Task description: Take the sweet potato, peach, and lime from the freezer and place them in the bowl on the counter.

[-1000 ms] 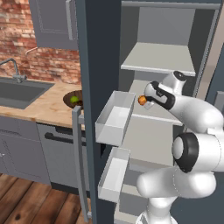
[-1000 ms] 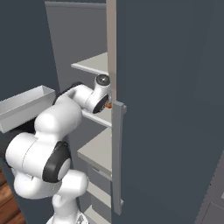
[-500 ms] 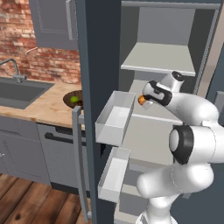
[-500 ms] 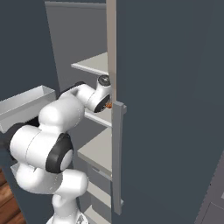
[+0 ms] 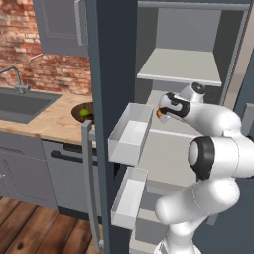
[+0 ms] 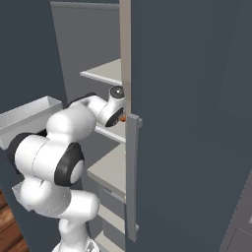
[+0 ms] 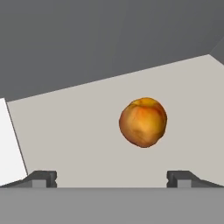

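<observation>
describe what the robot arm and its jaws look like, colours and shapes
The arm is built of glossy white, rounded, bulbous segments, with black rings and caps at the joints, the biggest a dark disc on the elbow. The wrist ends in a white hand with a dark band and a small round grey cap on top. The gripper has two small, blocky dark grey fingertips. No cables or markings show.
</observation>
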### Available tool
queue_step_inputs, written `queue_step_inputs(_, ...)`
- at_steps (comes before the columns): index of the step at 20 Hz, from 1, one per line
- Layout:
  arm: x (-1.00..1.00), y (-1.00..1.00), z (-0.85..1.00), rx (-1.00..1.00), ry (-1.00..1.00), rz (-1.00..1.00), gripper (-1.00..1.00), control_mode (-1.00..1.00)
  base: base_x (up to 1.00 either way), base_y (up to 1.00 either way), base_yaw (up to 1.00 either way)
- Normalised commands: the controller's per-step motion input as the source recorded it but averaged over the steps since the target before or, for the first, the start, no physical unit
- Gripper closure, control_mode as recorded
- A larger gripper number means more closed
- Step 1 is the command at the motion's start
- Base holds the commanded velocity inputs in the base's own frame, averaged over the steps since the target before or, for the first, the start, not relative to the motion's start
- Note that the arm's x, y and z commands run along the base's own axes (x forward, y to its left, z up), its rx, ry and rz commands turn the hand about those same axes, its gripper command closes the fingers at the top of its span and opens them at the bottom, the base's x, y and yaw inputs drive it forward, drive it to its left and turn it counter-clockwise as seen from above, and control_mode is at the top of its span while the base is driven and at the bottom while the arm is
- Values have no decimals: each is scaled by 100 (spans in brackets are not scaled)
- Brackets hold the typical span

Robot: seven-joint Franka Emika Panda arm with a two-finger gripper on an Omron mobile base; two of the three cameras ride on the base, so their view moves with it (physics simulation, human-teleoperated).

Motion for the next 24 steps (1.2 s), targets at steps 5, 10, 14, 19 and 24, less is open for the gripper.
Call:
queue_step_inputs(5,17,0,-8,0,0,0,-100,-100,0,0,0)
queue_step_inputs(10,14,-1,-2,0,2,0,-100,-100,0,0,0)
queue_step_inputs(14,15,-4,-9,0,0,0,-100,-100,0,0,0)
queue_step_inputs(19,18,-6,-7,0,1,0,-100,-100,0,0,0)
queue_step_inputs(24,20,-5,-3,0,1,0,-100,-100,0,0,0)
